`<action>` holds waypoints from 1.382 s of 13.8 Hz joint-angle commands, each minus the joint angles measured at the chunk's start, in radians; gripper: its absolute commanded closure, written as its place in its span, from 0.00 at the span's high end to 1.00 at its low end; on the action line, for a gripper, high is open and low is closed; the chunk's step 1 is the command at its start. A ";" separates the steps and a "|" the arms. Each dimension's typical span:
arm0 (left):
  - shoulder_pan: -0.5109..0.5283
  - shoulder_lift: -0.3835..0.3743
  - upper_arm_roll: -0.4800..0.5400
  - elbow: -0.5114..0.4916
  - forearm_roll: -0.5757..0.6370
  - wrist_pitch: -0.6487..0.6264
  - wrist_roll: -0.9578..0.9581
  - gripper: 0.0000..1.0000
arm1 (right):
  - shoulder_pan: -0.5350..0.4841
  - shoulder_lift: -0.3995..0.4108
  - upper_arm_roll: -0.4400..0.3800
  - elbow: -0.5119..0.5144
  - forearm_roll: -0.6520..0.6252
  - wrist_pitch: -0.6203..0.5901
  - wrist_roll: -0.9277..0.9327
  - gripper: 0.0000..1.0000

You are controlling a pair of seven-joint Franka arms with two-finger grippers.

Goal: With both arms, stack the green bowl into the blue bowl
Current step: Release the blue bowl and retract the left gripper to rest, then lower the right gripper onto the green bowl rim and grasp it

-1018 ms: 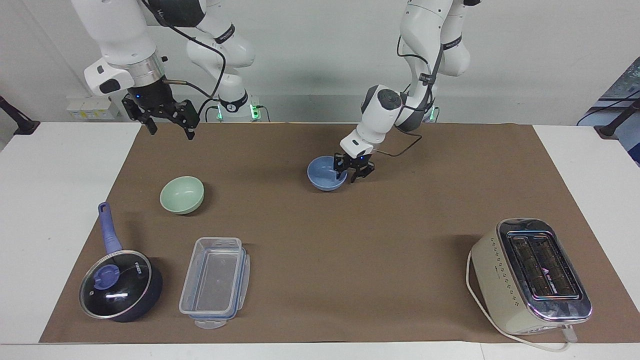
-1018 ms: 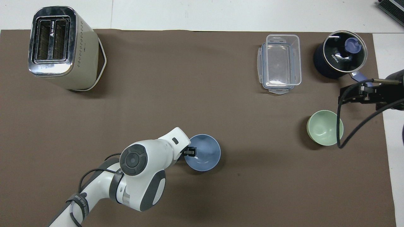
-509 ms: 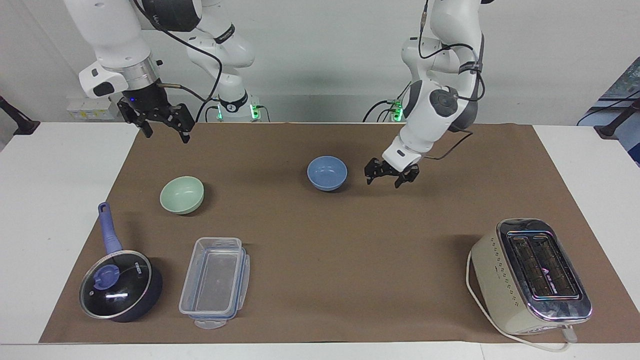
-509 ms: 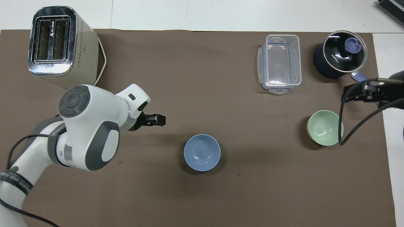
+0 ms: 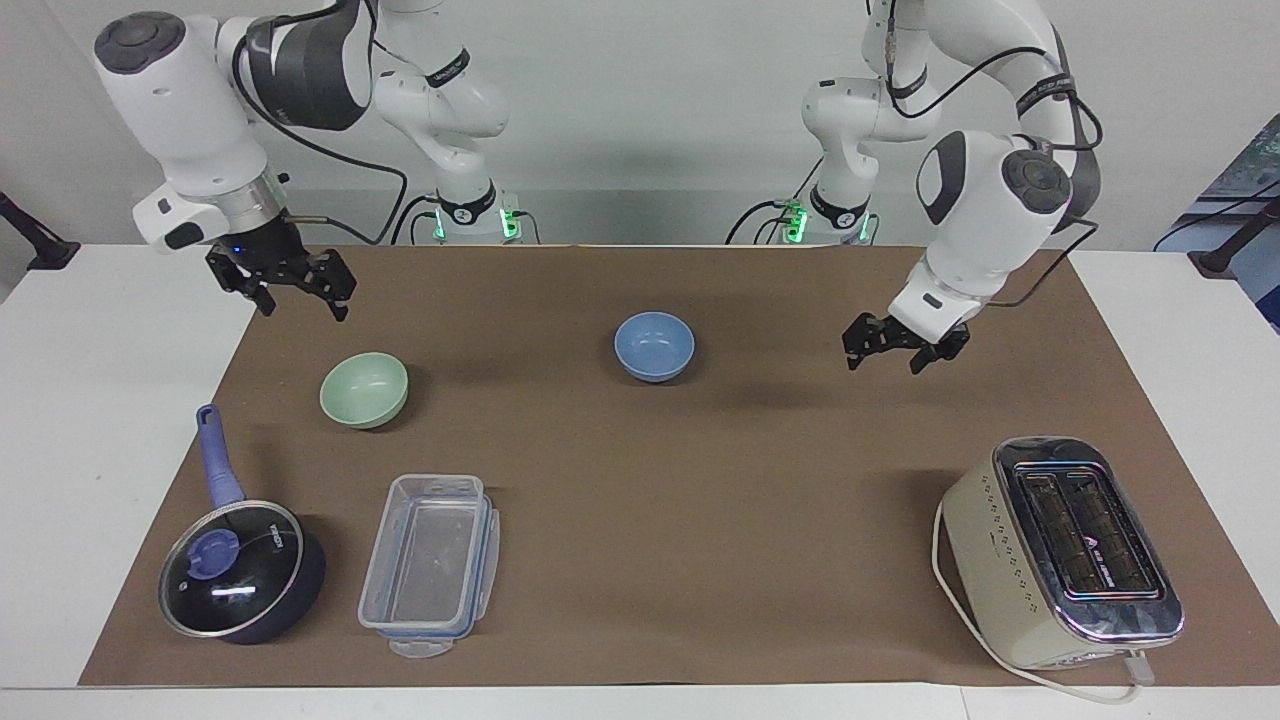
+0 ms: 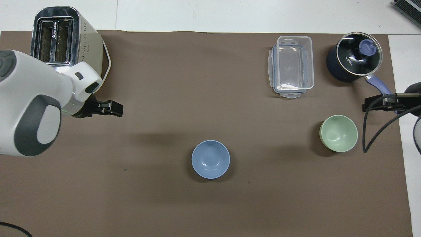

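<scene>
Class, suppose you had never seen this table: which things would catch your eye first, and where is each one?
Two bowls stand out on the brown mat: the blue bowl near the middle and the green bowl toward the right arm's end, both empty and apart. The left gripper and the right gripper hang open in the air, holding nothing. A shiny toaster sits at the left arm's end, farther from the robots than either bowl.

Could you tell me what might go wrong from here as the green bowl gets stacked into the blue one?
The green bowl sits close to the pan's handle; the open right hand could clip that handle on the way down. A rim pinch on the smooth bowl may slip or tip it during the carry to the blue bowl. The open left hand hangs well aside.
</scene>
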State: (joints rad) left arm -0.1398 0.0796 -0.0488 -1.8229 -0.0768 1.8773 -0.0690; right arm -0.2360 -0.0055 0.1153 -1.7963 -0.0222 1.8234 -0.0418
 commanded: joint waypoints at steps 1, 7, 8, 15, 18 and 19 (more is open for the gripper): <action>0.026 -0.007 -0.011 0.124 0.086 -0.149 0.041 1.00 | -0.037 -0.004 0.004 -0.158 0.019 0.164 -0.072 1.00; 0.028 -0.009 -0.002 0.327 0.149 -0.401 0.083 1.00 | -0.111 0.119 0.004 -0.324 0.019 0.463 -0.183 1.00; 0.029 -0.011 -0.002 0.333 0.149 -0.405 0.084 1.00 | -0.123 0.140 0.004 -0.327 0.019 0.480 -0.200 1.00; 0.098 -0.063 -0.002 0.248 0.028 -0.267 0.071 1.00 | -0.138 0.180 0.006 -0.384 0.022 0.551 -0.245 0.99; 0.101 -0.067 -0.002 0.240 0.029 -0.273 0.074 1.00 | -0.140 0.171 0.006 -0.376 0.022 0.513 -0.285 0.92; 0.103 -0.067 -0.002 0.240 0.029 -0.270 0.074 1.00 | -0.138 0.167 0.007 -0.374 0.025 0.492 -0.293 0.88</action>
State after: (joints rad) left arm -0.0520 0.0485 -0.0444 -1.5403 -0.0329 1.5817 0.0022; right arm -0.3597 0.1839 0.1134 -2.1652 -0.0222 2.3498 -0.2834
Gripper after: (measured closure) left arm 0.000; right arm 0.035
